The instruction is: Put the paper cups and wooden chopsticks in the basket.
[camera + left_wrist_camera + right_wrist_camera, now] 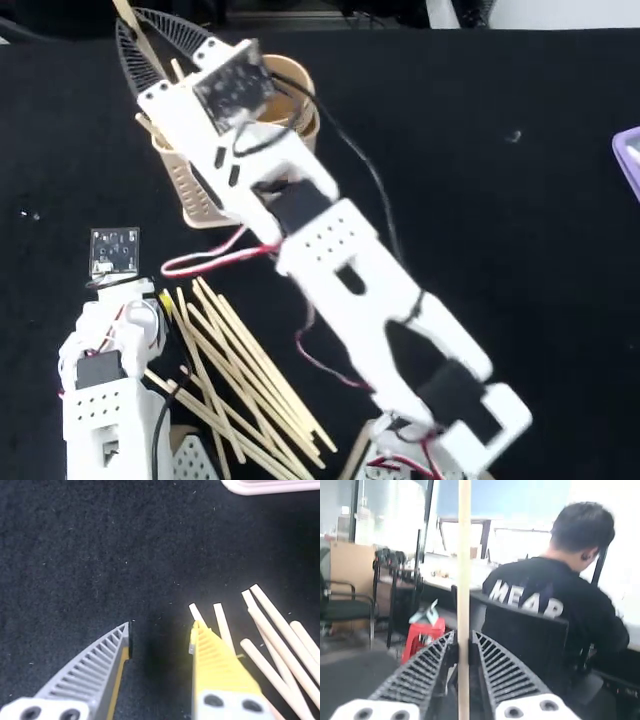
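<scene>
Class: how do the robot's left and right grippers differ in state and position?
The left gripper is open and empty; the right gripper is shut on a thin wooden chopstick. The left is low over the black table beside loose chopsticks; the right is up by the beige slatted basket. Both have ribbed fingers.

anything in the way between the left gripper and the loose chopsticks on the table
Nothing visible. The left gripper hangs open over the black table, and the nearest ends of the pale wooden chopsticks lie right beside its yellow finger, with only bare tabletop around them.
</scene>
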You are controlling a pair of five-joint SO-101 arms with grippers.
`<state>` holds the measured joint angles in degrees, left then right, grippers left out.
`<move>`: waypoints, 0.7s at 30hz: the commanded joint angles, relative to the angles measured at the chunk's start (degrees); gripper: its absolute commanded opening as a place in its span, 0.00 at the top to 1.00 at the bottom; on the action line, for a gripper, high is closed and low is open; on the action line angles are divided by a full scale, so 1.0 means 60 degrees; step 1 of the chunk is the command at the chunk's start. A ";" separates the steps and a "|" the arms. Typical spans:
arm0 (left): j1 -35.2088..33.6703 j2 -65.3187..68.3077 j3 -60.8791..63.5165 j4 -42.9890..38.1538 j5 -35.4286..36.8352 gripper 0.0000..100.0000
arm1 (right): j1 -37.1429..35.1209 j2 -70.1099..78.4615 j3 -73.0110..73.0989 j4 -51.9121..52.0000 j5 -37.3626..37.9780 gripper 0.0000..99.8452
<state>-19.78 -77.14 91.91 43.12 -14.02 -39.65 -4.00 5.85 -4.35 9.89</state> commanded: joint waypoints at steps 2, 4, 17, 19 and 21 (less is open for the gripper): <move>-0.0037 -0.0103 -0.0154 -0.0176 0.0059 0.80 | 0.0484 0.0330 -0.0300 -0.0205 -0.0073 0.99; -0.0037 -0.0103 -0.0139 -0.0176 0.0059 0.80 | 0.0615 0.0359 0.0037 -0.0190 -0.0073 0.99; -0.0022 -0.0103 -0.0154 -0.0176 0.0059 0.80 | 0.0396 -0.1941 0.1678 0.2168 -0.0117 0.86; -0.0022 -0.0103 -0.0154 -0.0176 0.0059 0.80 | 0.0396 -0.2674 0.1751 0.2271 -0.0117 0.88; -0.0022 -0.0103 -0.0154 -0.0176 0.0059 0.80 | 0.0366 -0.3568 0.1736 0.3062 -0.0103 0.91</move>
<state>-19.78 -77.14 91.91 43.12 -14.02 -36.84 -16.66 16.75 9.63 9.71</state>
